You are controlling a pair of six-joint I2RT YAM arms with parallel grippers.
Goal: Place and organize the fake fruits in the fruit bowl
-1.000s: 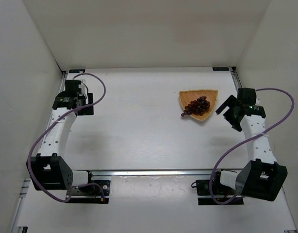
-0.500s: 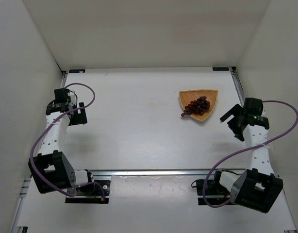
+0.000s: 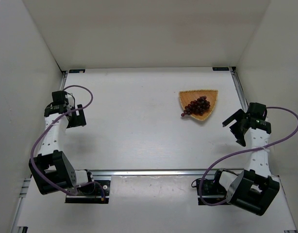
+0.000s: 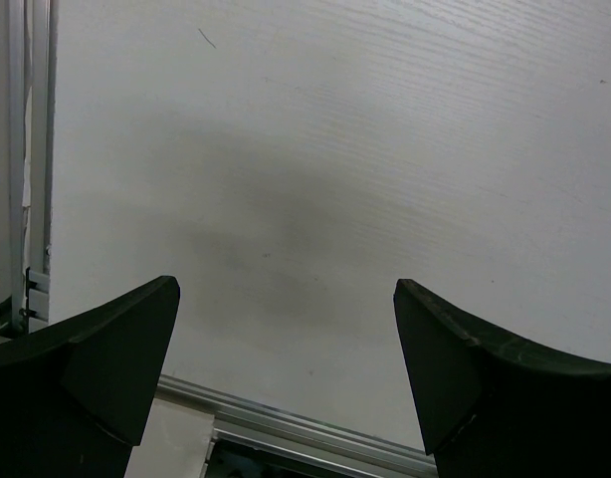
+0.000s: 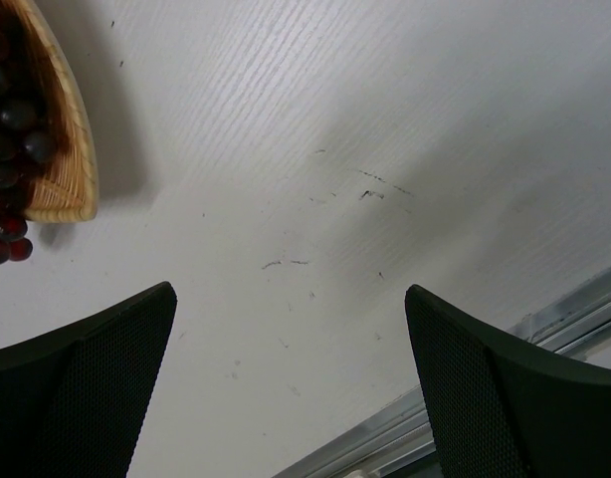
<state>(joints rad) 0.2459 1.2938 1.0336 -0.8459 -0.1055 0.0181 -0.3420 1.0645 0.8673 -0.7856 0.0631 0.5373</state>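
The dark red-purple grape bunch (image 3: 196,106) lies in the orange-tan woven fruit bowl (image 3: 210,95) at the table's right back; its lower end hangs over the bowl's near-left rim. In the right wrist view the bowl's corner (image 5: 65,149) and some grapes (image 5: 5,149) show at the top left. My right gripper (image 3: 235,125) is open and empty, to the right of and nearer than the bowl, over bare table (image 5: 291,294). My left gripper (image 3: 77,116) is open and empty at the far left, over bare table (image 4: 286,289).
White walls enclose the table on three sides. Metal rails run along the left edge (image 3: 63,80), the right edge (image 3: 236,82) and the near edge (image 3: 154,171). Purple cables loop from both arms.
Both arms have pulled back toward the near edge and outward. The right gripper has moved away from the bowl toward the near edge. The grapes and bowl have not moved.
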